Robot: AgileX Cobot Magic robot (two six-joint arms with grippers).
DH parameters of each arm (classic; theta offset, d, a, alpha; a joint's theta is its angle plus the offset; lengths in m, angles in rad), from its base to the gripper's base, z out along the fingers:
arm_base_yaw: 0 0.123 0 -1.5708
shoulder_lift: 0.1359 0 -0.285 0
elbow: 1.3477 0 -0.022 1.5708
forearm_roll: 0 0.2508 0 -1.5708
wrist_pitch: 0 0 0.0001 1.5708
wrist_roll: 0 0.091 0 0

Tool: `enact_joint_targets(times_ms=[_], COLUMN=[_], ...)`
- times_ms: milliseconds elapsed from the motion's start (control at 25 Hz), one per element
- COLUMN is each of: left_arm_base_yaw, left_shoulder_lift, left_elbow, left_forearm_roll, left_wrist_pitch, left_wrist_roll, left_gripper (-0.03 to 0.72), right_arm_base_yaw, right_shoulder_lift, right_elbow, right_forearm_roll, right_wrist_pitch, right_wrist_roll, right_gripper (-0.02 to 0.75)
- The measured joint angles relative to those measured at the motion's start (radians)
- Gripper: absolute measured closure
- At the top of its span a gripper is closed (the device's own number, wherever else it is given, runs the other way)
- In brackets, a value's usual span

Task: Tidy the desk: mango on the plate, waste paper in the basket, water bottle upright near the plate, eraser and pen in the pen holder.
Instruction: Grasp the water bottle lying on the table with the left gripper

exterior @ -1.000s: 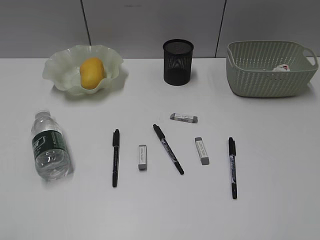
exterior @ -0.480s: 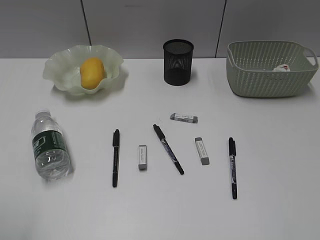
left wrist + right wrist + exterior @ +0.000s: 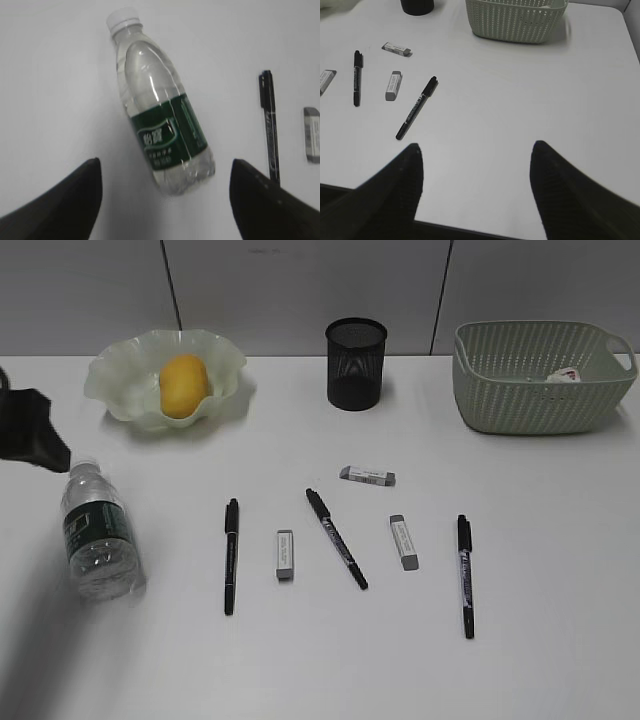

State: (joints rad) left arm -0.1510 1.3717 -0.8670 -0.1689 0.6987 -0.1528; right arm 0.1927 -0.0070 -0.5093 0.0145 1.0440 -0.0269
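Observation:
The water bottle (image 3: 100, 540) lies on its side on the desk (image 3: 540, 660) at the left, cap toward the back. My left gripper (image 3: 40, 438) is a dark blur just beyond the cap. In the left wrist view it (image 3: 165, 161) is open and empty, hovering above the bottle (image 3: 160, 125). The mango (image 3: 185, 385) sits in the plate (image 3: 118, 375). The waste paper (image 3: 563, 374) lies in the basket (image 3: 530, 390). Three pens (image 3: 231, 555) (image 3: 337, 538) (image 3: 465, 575) and three erasers (image 3: 285, 554) (image 3: 367, 476) (image 3: 404, 541) lie on the desk. The pen holder (image 3: 355, 363) stands at the back. My right gripper (image 3: 476, 145) is open and empty near the desk's front edge.
The right wrist view shows the basket (image 3: 515, 20), a pen (image 3: 416, 107) and an eraser (image 3: 393, 85) ahead of the right gripper. The left wrist view shows a pen (image 3: 269, 127) and an eraser (image 3: 311, 141) to the right of the bottle.
My left gripper has come into the exterior view from the left edge, near the bottle's cap. The objects on the desk have not moved.

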Motion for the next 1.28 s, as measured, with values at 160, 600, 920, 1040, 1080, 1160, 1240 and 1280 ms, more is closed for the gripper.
enact_joint_targets(times_ms=[160, 600, 920, 1040, 1080, 1160, 1240, 1280], left_arm_base_yaw=[0.001, 0.001, -0.004, -0.019, -0.026, -0.040, -0.056, -0.060], left_shoulder_lift=[0.223, 0.561, 0.666, 0.668, 0.662, 0.645, 0.607, 0.585], left_elbow=[-0.161, -0.421, -0.439, -0.439, -0.439, -0.439, -0.438, -0.432], left_forearm_roll=[0.001, 0.092, 0.107, 0.117, 0.124, 0.169, 0.252, 0.292], left_wrist_pitch=[0.021, 0.165, 0.139, 0.093, 0.066, 0.020, -0.014, -0.036], left_wrist_roll=[-0.076, -0.321, -0.383, -0.384, -0.384, -0.386, -0.386, -0.386], left_gripper=[0.020, -0.002, 0.079, 0.242, 0.244, 0.244, 0.244, 0.244], right_arm_base_yaw=[0.000, 0.000, 0.000, 0.000, 0.000, 0.000, 0.000, 0.000], right_shoulder_lift=[0.000, 0.000, 0.000, 0.000, 0.000, 0.000, 0.000, 0.000], right_elbow=[0.000, 0.000, 0.000, 0.000, 0.000, 0.000, 0.000, 0.000], right_forearm_roll=[-0.001, -0.002, -0.002, -0.002, -0.002, -0.002, -0.002, -0.002], right_wrist_pitch=[0.000, 0.000, 0.000, 0.000, 0.000, 0.000, 0.000, 0.000], right_wrist_roll=[0.000, 0.003, 0.004, 0.004, 0.004, 0.004, 0.004, 0.004], right_gripper=[0.209, 0.209, 0.242, 0.246, 0.246, 0.248, 0.248, 0.248])
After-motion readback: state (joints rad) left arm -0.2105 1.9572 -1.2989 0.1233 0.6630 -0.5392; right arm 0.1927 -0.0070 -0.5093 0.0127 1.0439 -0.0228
